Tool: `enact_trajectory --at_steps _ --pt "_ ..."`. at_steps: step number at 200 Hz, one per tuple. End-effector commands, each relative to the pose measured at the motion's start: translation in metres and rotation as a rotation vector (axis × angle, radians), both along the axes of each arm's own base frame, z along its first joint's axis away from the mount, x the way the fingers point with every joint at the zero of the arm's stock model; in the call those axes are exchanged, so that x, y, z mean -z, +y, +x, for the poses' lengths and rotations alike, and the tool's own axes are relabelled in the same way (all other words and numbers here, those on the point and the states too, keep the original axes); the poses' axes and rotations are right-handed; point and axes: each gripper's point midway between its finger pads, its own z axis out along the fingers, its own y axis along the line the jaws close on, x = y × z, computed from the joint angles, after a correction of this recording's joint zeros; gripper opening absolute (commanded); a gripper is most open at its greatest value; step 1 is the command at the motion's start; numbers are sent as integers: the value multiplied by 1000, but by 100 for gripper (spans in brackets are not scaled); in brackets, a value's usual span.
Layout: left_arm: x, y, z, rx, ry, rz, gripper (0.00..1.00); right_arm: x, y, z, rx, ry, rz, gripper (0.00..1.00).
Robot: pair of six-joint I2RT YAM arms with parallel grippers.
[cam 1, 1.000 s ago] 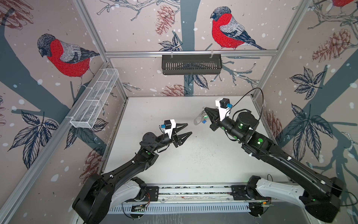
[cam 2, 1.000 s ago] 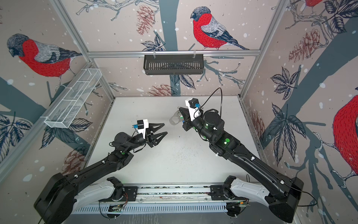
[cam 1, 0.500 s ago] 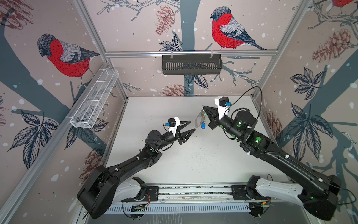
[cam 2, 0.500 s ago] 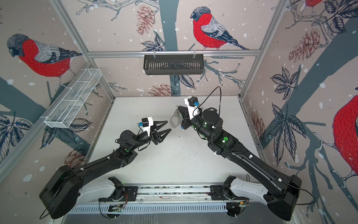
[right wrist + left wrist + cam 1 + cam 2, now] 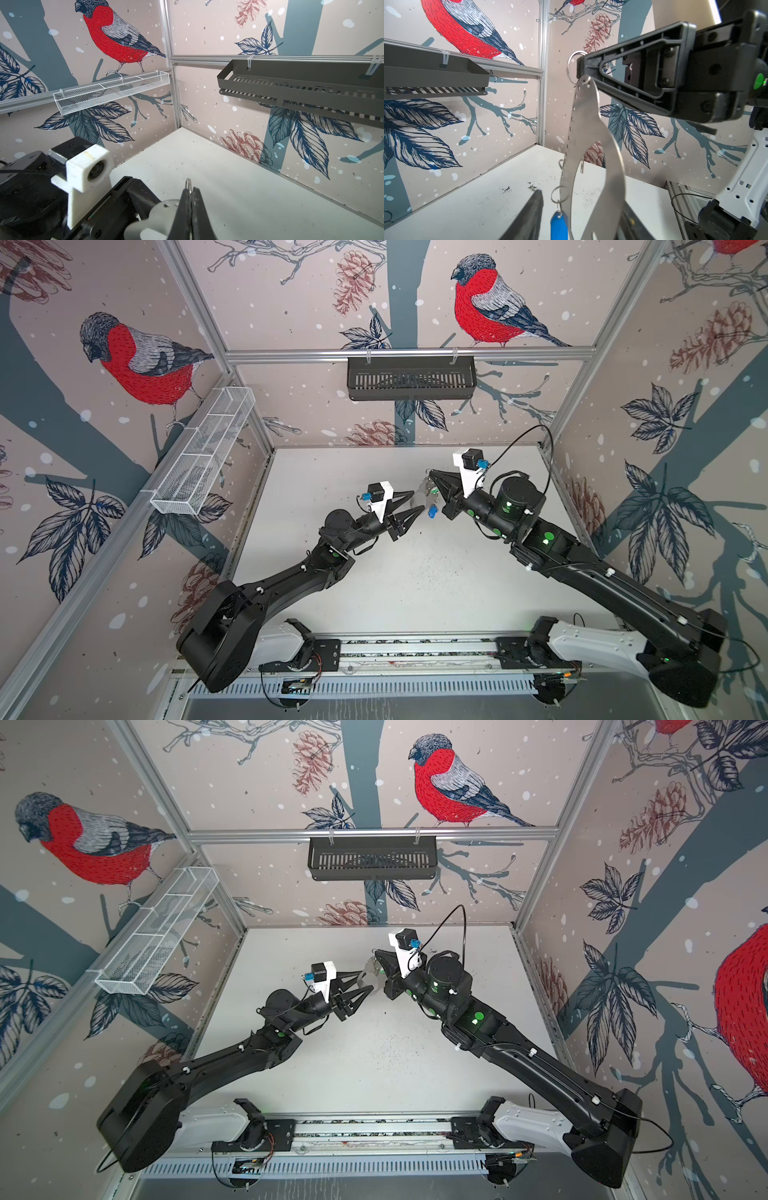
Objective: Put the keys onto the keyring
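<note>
My right gripper [image 5: 581, 67] is pinched tight on the top end of the keyring [image 5: 591, 124]. A small wire ring [image 5: 188, 184] pokes out past its tips in the right wrist view. The flat metal loop hangs down from that grip in the air over the middle of the table [image 5: 415, 593], somewhat toward the back edge. My left gripper [image 5: 415, 502] faces it from the left with its jaws partly apart, one finger on each side of the keyring's lower end. I cannot tell whether either finger touches the metal, and it has hold of nothing that I can see. A blue tag [image 5: 559, 226] dangles from a second ring [image 5: 557, 195] threaded through the holed straight edge near that lower end, between the loop and one of my left fingers [image 5: 532, 209]. In a top view the tag sits just below the meeting tips. On the left wall hangs a white mesh basket [image 5: 203, 456], split by dividers into compartments, with only bare mesh showing through. On the back wall a dark slotted tray [image 5: 411, 377] hangs from the rail, and its inside is hidden from me.
</note>
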Motion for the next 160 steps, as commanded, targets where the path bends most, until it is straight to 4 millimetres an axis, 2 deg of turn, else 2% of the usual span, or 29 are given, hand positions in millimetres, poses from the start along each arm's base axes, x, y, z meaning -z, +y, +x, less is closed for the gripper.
enact_trajectory --at_steps 1,41,109,137,160 --pt "1 -1 4 -17 0 12 47 -20 1 -3 -11 -37 65 0" --pt "8 3 7 -51 11 42 32 -19 -2 -3 -1 -38 71 0" --pt "8 11 15 -140 8 121 2 -4 -13 2 26 -2 76 0" --pt "3 14 14 -153 6 163 0 3 -17 5 39 13 67 0" --pt "6 15 19 -177 30 268 0 10 -22 9 58 33 54 0"
